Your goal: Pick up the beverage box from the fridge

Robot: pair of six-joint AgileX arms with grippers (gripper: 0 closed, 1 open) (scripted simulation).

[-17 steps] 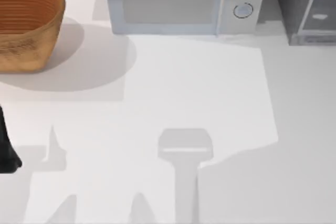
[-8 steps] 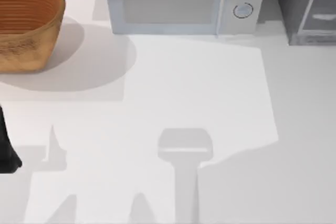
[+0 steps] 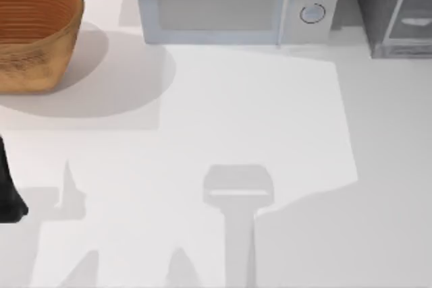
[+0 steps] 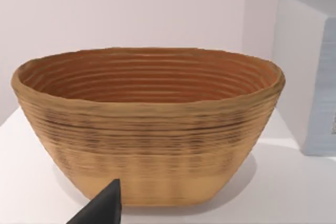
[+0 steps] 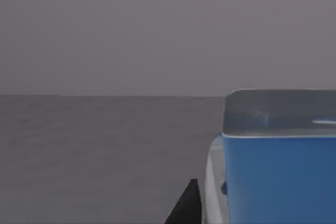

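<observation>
Top view shows one white table (image 3: 283, 139) carrying three big things along its far edge: one woven basket (image 3: 34, 32) at the left, one light-grey microwave (image 3: 216, 5) with two round dials in the middle, and one dark-grey speckled fridge (image 3: 391, 8) at the far right corner with a pale framed glassy door. The left arm (image 3: 8, 190) sits at the table's left edge as a dark shape; its wrist view faces the basket (image 4: 147, 124), the microwave's side (image 4: 310, 72) just beside it and a dark fingertip (image 4: 102, 208) low in front, and I cannot tell how its jaws stand. The right wrist view shows one blue beverage box (image 5: 278, 174) with a pale top on a dim grey surface, one dark fingertip (image 5: 186, 205) just beside it; whether those jaws grip it cannot be told.
</observation>
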